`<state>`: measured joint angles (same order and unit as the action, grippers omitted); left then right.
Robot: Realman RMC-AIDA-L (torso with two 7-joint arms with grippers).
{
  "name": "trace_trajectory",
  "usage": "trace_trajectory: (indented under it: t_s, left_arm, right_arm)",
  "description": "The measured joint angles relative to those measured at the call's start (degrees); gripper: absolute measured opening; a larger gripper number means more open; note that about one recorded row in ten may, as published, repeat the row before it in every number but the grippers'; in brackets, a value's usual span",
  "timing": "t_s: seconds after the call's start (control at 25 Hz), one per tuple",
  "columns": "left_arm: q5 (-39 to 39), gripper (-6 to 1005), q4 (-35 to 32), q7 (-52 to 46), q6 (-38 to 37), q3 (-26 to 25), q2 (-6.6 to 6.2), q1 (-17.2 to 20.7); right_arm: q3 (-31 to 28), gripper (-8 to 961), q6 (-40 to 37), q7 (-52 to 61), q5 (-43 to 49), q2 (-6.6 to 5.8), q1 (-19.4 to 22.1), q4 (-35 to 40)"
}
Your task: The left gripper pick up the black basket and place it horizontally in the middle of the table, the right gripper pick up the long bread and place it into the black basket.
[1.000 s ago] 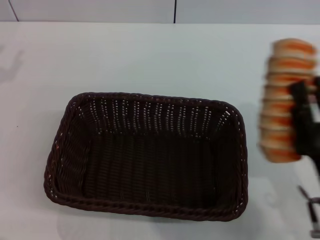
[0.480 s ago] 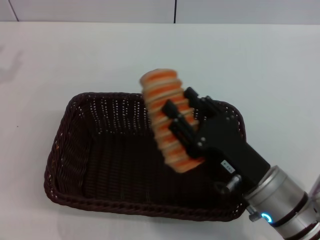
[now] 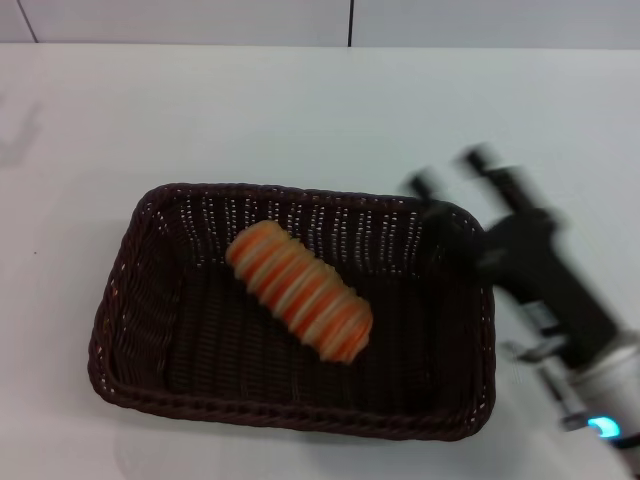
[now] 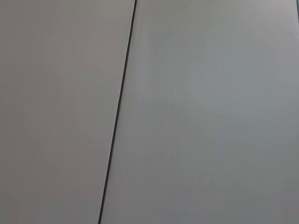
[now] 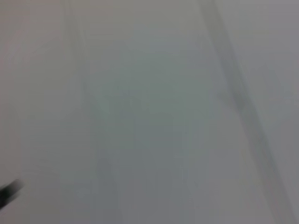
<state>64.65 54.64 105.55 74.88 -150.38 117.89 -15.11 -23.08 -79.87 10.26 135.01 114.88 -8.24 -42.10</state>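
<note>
The black basket [image 3: 150, 330] lies lengthwise across the middle of the white table [image 3: 300, 110] in the head view. The long bread [image 3: 298, 291], tan with orange stripes, lies slanted on the basket's floor, near the centre. My right gripper [image 3: 450, 172] is open and empty, blurred with motion, over the basket's far right corner; its arm runs to the lower right. My left gripper is out of view. The left wrist view shows only a pale surface with a dark seam [image 4: 117, 121]. The right wrist view shows only a blurred pale surface.
The table's far edge meets a pale wall with a dark vertical seam [image 3: 350, 22]. Faint shadows lie on the table at the far left.
The right gripper carried the bread from the right over the basket, let it go, and has drawn back to the right. The bread now lies in the basket.
</note>
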Motion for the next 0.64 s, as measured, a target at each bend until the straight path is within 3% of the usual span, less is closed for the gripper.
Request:
trace_trajectory:
  t_s: [0.04, 0.12, 0.2, 0.24, 0.32, 0.4, 0.64]
  left_arm:
    - [0.00, 573, 0.00, 0.00, 0.00, 0.00, 0.00, 0.00]
    - [-0.02, 573, -0.26, 0.00, 0.19, 0.00, 0.04, 0.29]
    - [-0.06, 573, -0.47, 0.00, 0.23, 0.00, 0.06, 0.40]
    - [-0.27, 573, -1.72, 0.12, 0.36, 0.00, 0.11, 0.77]
    - [-0.42, 573, -2.94, 0.39, 0.49, 0.00, 0.15, 0.94]
    - [-0.42, 573, -2.94, 0.39, 0.49, 0.00, 0.15, 0.94]
    - [-2.31, 573, -12.08, 6.12, 0.17, 0.00, 0.26, 1.22]
  right_arm:
    - [0.00, 770, 0.00, 0.00, 0.00, 0.00, 0.00, 0.00]
    - [-6.05, 770, -4.53, -0.01, -0.15, 0.40, 4.20, 2.12]
    - [-15.89, 770, -11.25, -0.04, -0.25, 2.05, 9.00, 6.52]
    - [-15.89, 770, -11.25, -0.04, -0.25, 2.05, 9.00, 6.52]
    - [-22.34, 770, -15.68, -0.08, -0.27, 3.66, 10.32, 11.12]
    - [-25.98, 770, -17.92, -0.94, -1.00, 4.43, 10.16, 14.56]
    - [-26.71, 770, -18.18, -6.24, -6.74, 4.47, 8.40, 17.19]
